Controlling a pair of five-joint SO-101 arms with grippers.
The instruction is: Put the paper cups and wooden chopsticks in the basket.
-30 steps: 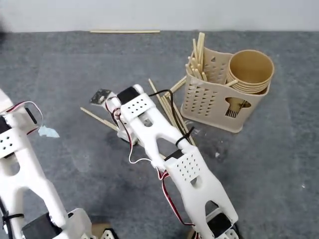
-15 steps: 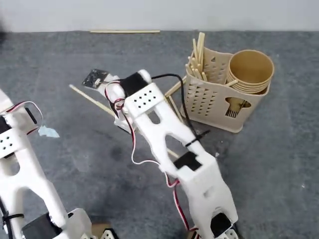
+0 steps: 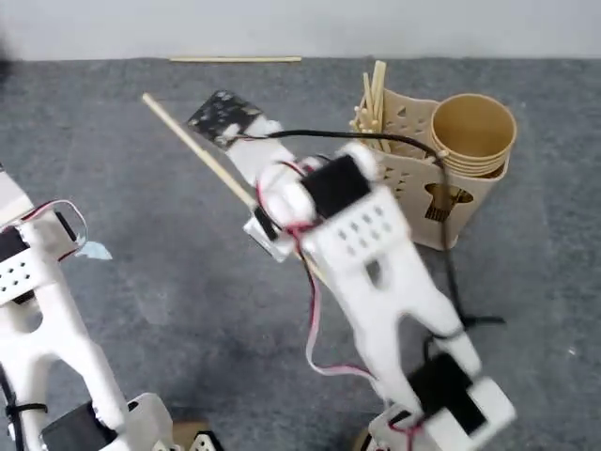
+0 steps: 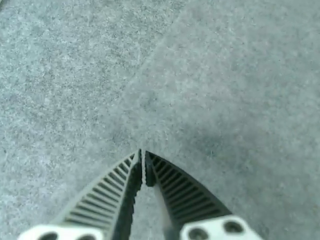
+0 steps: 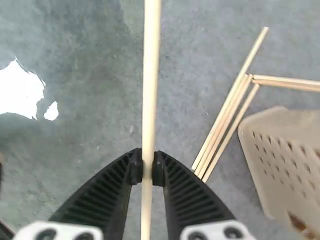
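Right tool (image 5: 143, 169) clamped on chopstick (image 5: 150, 70), now raised higher, nearer basket (image 3: 481, 205), left tool (image 4: 143, 167) closed, empty

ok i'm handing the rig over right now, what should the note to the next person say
Left gripper: shut, holding nothing, over the mat.
Right gripper: shut on one chopstick.
Done: cups stacked in the basket, several sticks in its other compartment.
Left: drop in the held chopstick, then the loose sticks beside the basket and a lone stick by the far wall.
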